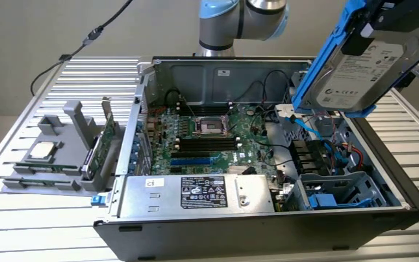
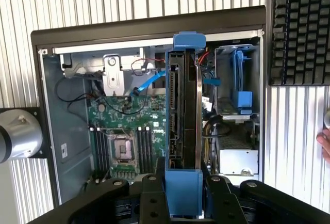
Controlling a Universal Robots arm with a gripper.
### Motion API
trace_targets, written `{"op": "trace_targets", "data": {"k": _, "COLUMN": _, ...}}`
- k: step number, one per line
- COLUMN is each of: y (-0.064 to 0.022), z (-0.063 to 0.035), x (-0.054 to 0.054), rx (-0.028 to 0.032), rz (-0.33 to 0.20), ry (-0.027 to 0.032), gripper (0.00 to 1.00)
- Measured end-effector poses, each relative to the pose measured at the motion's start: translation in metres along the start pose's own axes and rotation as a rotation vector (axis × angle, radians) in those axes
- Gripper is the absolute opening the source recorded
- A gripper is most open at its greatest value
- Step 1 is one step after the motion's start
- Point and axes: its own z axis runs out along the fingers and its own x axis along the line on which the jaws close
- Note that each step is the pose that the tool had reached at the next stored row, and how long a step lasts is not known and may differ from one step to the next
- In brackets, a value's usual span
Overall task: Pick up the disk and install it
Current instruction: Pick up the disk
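The black two-finger gripper (image 2: 184,195) is pinching the flat rectangular silver disk (image 1: 355,65) by its blue plastic carrier, one finger on each side. You're seeing the disk hanging tilted in the air over the exterior view's right end of the open grey metal computer case (image 1: 268,234), not touching it. Its upper corner and most of the gripper are running off the frame edge there. In the wrist view the disk (image 2: 183,115) is showing edge-on, so both faces are hidden. It's covering the strip of case between the green motherboard (image 2: 111,115) and the grey drive cage with blue rails (image 2: 237,84). A black keyboard (image 2: 299,28) is lying beside the case, partly cropped. A person's hand (image 2: 325,144) is peeking in, mostly cut off.
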Motion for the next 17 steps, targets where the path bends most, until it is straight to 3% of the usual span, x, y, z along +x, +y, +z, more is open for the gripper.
{"op": "trace_targets", "data": {"k": 17, "y": 0.0150, "z": -0.0106, "x": -0.053, "rx": -0.0001, "rz": 0.000, "ry": 0.0000, "gripper": 0.33}}
